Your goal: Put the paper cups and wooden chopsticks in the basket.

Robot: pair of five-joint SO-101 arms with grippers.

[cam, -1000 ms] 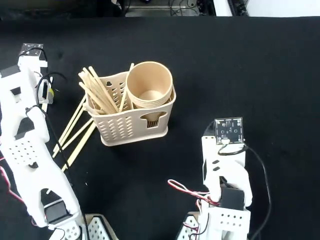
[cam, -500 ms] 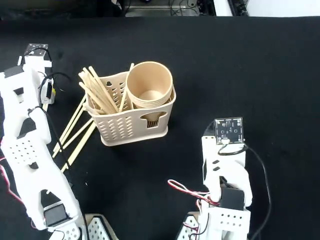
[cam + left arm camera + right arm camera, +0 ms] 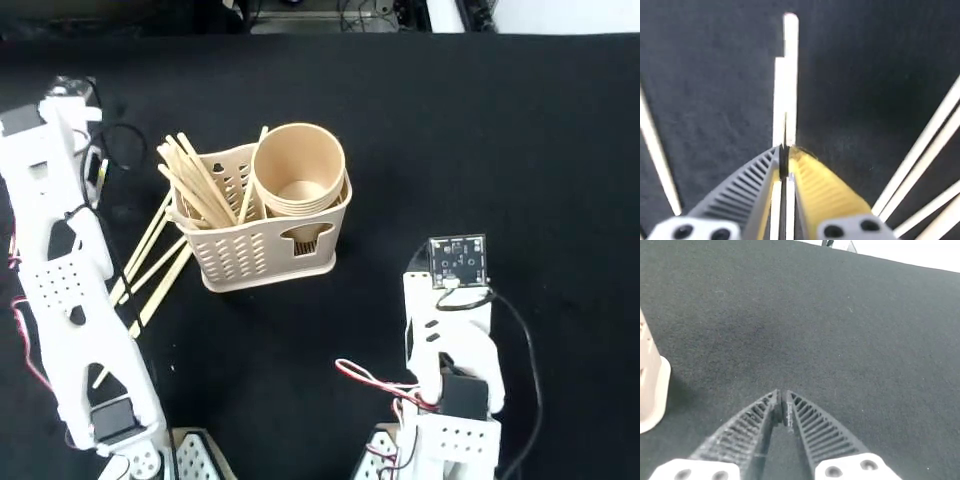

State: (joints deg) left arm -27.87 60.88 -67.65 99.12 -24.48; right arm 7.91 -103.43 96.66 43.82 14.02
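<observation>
left gripper (image 3: 785, 156) pinched tight on a chopstick pair (image 3: 788, 75), near the table's (image 3: 520, 130) 9 o'clock edge. basket (image 3: 262, 258) has stacked paper cups (image 3: 298, 170) + a chopstick bundle (image 3: 192, 180) inside. loose chopsticks (image 3: 150, 262) at its 8 o'clock. right gripper (image 3: 783, 405) closed on nothing, at basket's 4 o'clock. black table runs wide from basket's 12 to 3.

We see a black cloth surface (image 3: 500, 130) under even light. Past its far edge lie dark cables (image 3: 350, 14) and, toward the right corner, a white patch (image 3: 565, 14).
</observation>
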